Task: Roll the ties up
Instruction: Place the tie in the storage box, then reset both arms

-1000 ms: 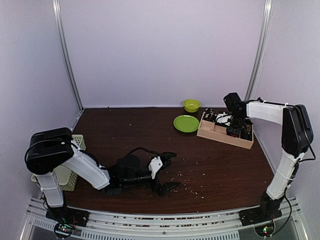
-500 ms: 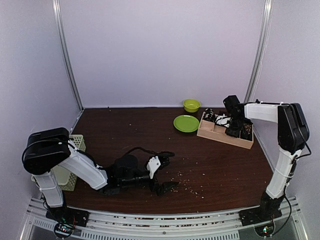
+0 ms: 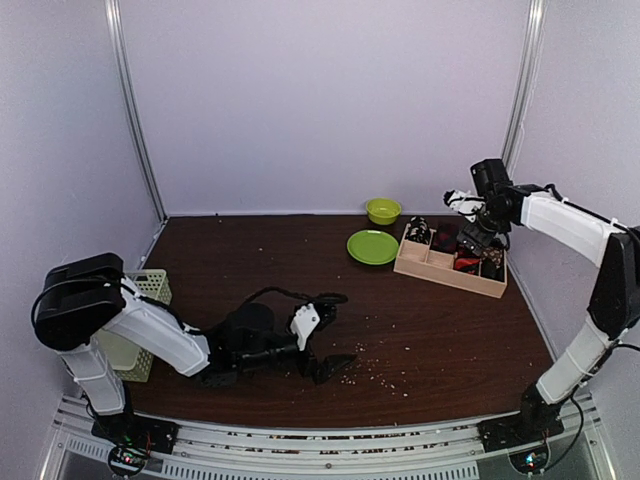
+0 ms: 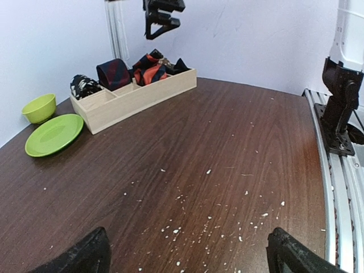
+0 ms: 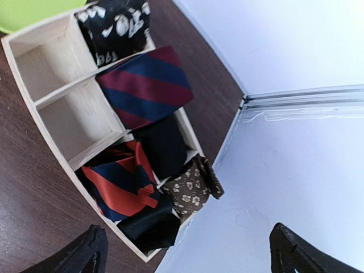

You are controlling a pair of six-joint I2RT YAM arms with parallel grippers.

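Wooden divided tray (image 5: 48, 60) holds rolled fabric ties (image 5: 145, 85), striped and floral; left jaws, right jaws spread wide, empty.

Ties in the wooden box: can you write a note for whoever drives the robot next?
Left gripper: open, empty, low over the table.
Right gripper: open, empty, above the wooden tray.
All ties that show lie in the tray, among them the orange-red striped tie and maroon-navy tie.
Done: those are stowed.
To do: two compartments are bare; the orange-red one looks loose, maybe re-roll.

Cloth ties (image 5: 145, 85) in matt (unvarnished-looking) wooden tray (image 5: 74, 122).
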